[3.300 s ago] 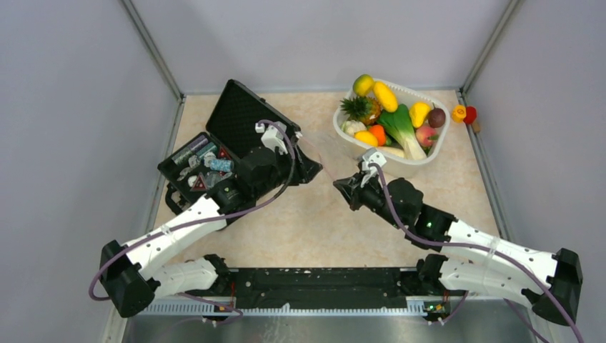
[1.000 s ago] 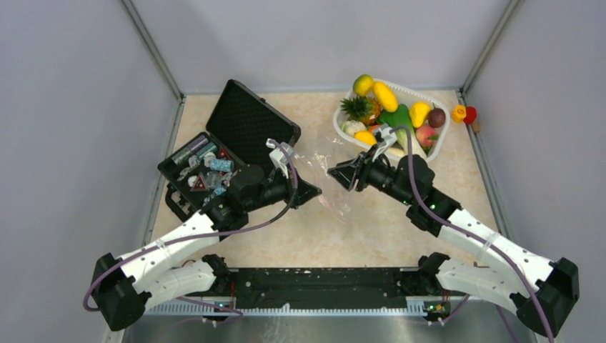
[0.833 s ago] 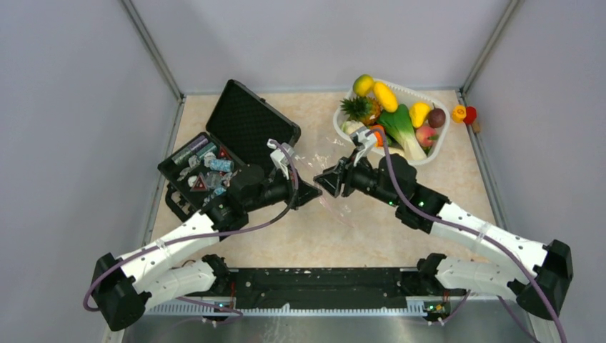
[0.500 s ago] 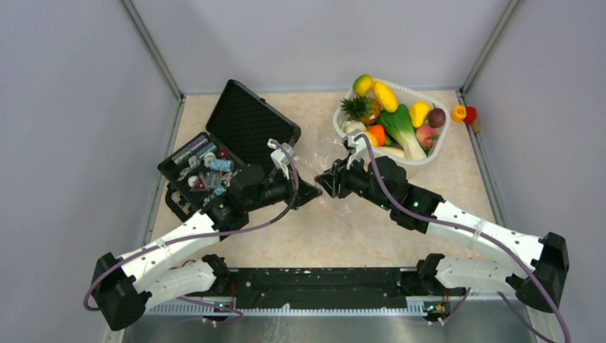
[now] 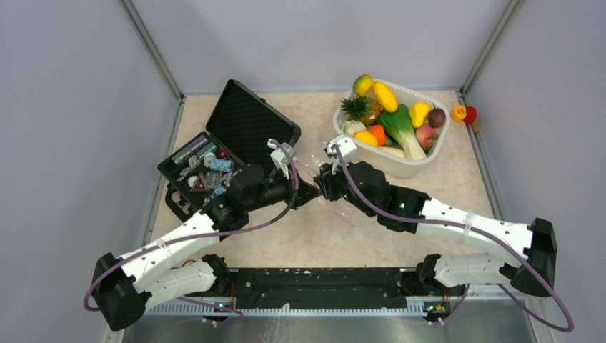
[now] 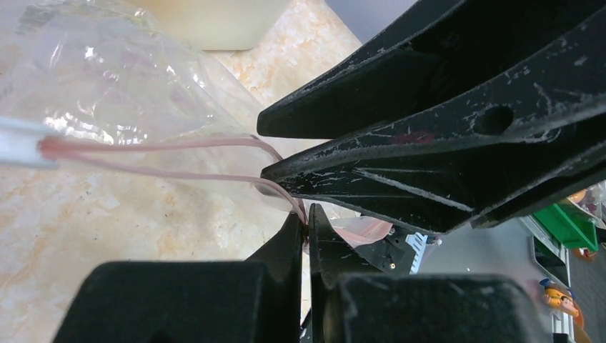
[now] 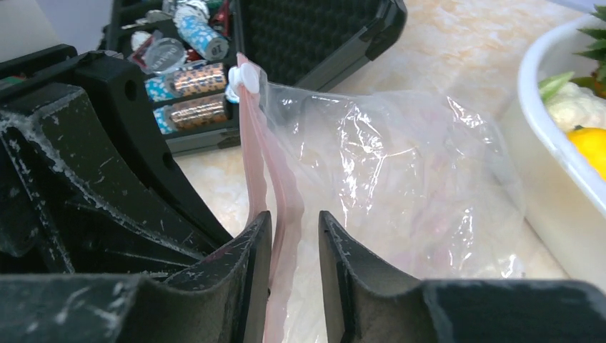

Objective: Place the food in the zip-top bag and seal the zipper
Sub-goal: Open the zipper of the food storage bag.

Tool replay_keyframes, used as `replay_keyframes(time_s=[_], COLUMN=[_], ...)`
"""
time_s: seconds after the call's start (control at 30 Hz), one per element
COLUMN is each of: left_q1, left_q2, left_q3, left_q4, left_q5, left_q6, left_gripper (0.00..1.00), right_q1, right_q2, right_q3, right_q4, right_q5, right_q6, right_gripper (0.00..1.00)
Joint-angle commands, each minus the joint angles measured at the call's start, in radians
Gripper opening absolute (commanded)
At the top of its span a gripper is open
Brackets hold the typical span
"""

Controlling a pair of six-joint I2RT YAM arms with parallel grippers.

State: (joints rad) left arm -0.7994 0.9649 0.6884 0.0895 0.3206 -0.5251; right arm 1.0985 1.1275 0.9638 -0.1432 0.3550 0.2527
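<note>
Swinging in from beside the tub point(image 5: 400, 168), the right gripper point(image 5: 325, 180) now sits nose to nose with the left gripper point(image 5: 306, 187) at mid-table, and its jaws have narrowed. The left arm has shifted too.

The zip-top bag point(image 7: 400, 179) is thin, clear and heavily crinkled, catching white glints along its folds. It hangs between the two grippers above the table point(image 5: 286, 243), reaching back toward the tub. The bag is empty. Its zipper point(image 7: 268, 164) is a soft pink strip whose two lips part slightly into a narrow loop in the left wrist view, and a small white slider point(image 7: 243, 78) sits at its far end.

The left gripper point(image 6: 306, 221) is clamped tight on the pink strip partway along. The right gripper point(image 7: 293, 218) stands narrowly open with the strip running down between its fingers, lying against one finger with a gap still showing beside the other.

All the food point(image 5: 393, 118) is glossy and bright and remains piled in the tub, apart from two small pieces on the table by the right wall. An open black case point(image 5: 243, 121) lies behind the left arm.
</note>
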Motion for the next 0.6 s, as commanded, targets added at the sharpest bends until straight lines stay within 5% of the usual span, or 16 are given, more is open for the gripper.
replay_keyframes(time_s=[0.0, 0.13, 0.23, 0.4, 0.57], left_q1=[0.001, 0.001, 0.001, 0.001, 0.002], left_q2=[-0.006, -0.016, -0.036, -0.06, -0.028], left_q3=[0.032, 0.03, 0.022, 0.011, 0.057], left_q4=[0.039, 0.024, -0.004, -0.053, -0.143], left_q5=[-0.013, -0.044, -0.102, -0.205, -0.308], left_q6=[0.007, 0.007, 0.004, -0.019, -0.055], left_gripper=[0.0, 0.0, 0.01, 0.46, 0.58], right_q1=[0.056, 0.076, 0.077, 0.077, 0.077], right_q2=[0.051, 0.089, 0.055, -0.017, -0.038], right_q3=[0.099, 0.123, 0.096, 0.021, -0.031], right_q4=[-0.066, -0.09, -0.057, 0.05, 0.094], right_q5=[0.186, 0.258, 0.313, 0.279, 0.262], right_q6=[-0.063, -0.044, -0.016, -0.006, 0.081], right_gripper=[0.27, 0.0, 0.0, 0.0, 0.0])
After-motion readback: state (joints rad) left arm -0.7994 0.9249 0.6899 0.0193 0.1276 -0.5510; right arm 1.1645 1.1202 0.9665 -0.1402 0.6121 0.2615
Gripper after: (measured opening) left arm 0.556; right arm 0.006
